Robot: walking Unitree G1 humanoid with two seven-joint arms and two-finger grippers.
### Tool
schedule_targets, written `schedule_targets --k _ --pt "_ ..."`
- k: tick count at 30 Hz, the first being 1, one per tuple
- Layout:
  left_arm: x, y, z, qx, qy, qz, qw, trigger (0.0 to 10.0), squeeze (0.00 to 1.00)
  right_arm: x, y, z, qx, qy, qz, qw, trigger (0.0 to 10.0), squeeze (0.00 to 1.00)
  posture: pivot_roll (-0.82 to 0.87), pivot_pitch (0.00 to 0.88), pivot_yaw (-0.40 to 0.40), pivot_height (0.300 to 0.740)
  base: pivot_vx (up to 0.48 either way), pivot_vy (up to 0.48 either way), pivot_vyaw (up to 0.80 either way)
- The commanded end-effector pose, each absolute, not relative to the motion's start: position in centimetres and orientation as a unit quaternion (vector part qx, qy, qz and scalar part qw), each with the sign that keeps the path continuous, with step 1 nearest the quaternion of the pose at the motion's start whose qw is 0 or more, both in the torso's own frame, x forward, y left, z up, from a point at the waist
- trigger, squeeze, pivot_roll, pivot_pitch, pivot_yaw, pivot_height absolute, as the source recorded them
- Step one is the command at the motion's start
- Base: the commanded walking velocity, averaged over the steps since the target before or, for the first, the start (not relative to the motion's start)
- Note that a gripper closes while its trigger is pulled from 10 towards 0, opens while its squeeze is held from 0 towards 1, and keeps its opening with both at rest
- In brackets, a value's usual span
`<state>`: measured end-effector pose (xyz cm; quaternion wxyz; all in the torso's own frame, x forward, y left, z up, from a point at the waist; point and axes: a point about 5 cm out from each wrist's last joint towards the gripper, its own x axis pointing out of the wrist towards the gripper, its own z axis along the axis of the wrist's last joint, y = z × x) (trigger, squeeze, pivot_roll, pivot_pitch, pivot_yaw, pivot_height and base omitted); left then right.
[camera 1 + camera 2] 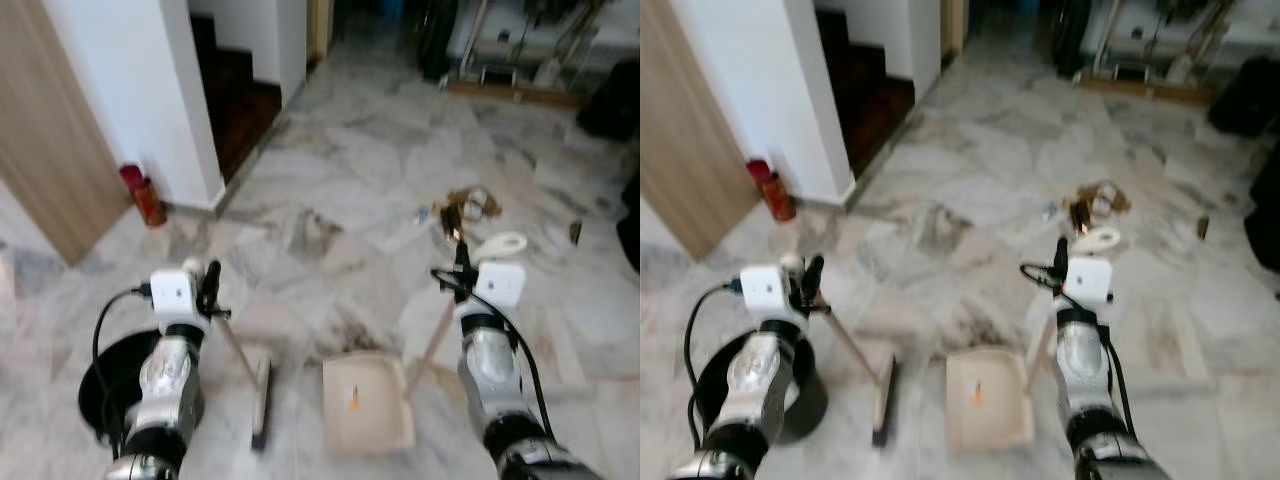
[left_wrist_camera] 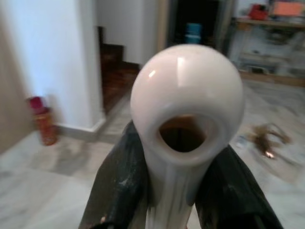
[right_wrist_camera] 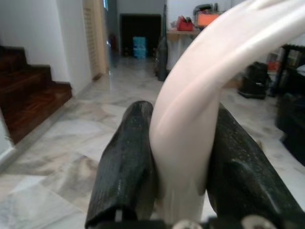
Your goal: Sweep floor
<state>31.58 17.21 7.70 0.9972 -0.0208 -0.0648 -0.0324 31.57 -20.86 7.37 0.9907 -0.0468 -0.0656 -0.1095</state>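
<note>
My left gripper [image 1: 210, 285] is shut on the pale handle [image 2: 186, 86] of a short broom, whose brush head [image 1: 261, 400] rests on the marble floor just ahead of me. My right gripper [image 1: 462, 265] is shut on the white handle [image 3: 214, 57] of a cream dustpan [image 1: 367, 403]. The dustpan lies flat on the floor beside the brush, with a small orange scrap [image 1: 353, 400] in it. A pile of brown litter [image 1: 465, 207] lies on the floor farther ahead, to the right.
A black round bin [image 1: 115, 380] stands under my left arm. A red canister [image 1: 143, 194] sits by the white wall corner [image 1: 185, 120], next to a wooden door [image 1: 45, 140]. Dark stairs [image 1: 240, 95] rise behind the corner. Shelving [image 1: 520, 60] and dark bags line the far side.
</note>
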Motion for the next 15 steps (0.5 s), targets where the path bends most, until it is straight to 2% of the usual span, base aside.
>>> schedule_targets --k 1,6,15 --pt "32.00 17.91 8.84 -0.018 -0.092 -0.026 0.995 10.0 0.00 32.46 -20.38 9.03 -0.047 -0.101 -0.099 0.989 10.0 0.00 -0.03 0.000 -0.033 0.740 0.341 0.000 0.00" --pt "31.96 17.73 8.70 -0.019 -0.091 -0.028 0.995 10.0 0.00 32.41 -20.79 9.25 -0.046 -0.106 -0.102 0.988 10.0 0.00 -0.04 0.000 -0.030 0.740 0.341 0.000 -0.60" --pt "31.84 17.01 8.36 -0.022 -0.087 -0.041 0.995 10.0 0.00 31.81 -20.93 8.79 -0.057 -0.108 -0.104 0.987 10.0 0.00 -0.04 0.000 -0.024 0.740 0.340 0.000 0.00"
